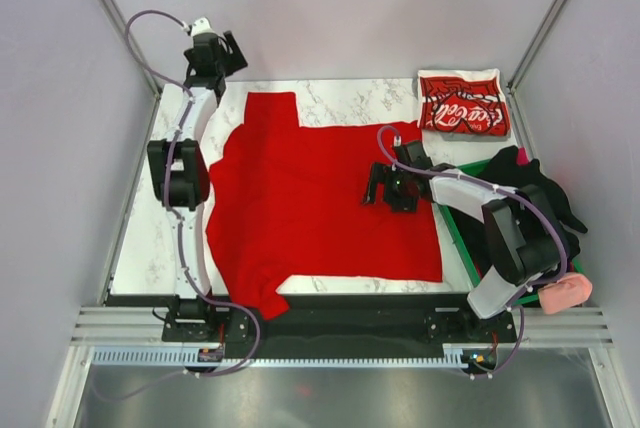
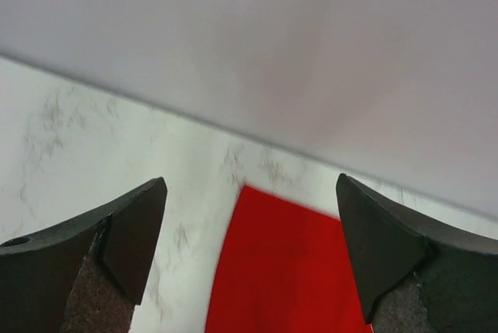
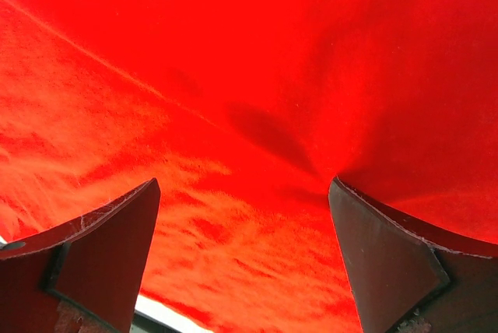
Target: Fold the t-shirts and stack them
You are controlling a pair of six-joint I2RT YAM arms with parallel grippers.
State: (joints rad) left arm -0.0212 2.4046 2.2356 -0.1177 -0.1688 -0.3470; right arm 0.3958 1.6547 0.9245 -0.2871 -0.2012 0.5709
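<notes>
A plain bright red t-shirt [image 1: 320, 203] lies spread flat on the white marble table [image 1: 345, 98], one sleeve toward the far left and one at the near left. A folded red t-shirt with white Coca-Cola script [image 1: 463, 103] sits at the far right corner. My left gripper [image 1: 222, 56] is open at the far left, just beyond the far sleeve [image 2: 288, 263], holding nothing. My right gripper [image 1: 385, 186] is open and low over the right part of the red shirt [image 3: 249, 115], holding nothing.
A green bin [image 1: 462, 233] at the right edge holds dark clothing [image 1: 535, 188]. A pink object [image 1: 565, 293] lies at the bin's near end. Grey walls close the cell at the back and sides. The table's near edge runs along a black rail [image 1: 340, 308].
</notes>
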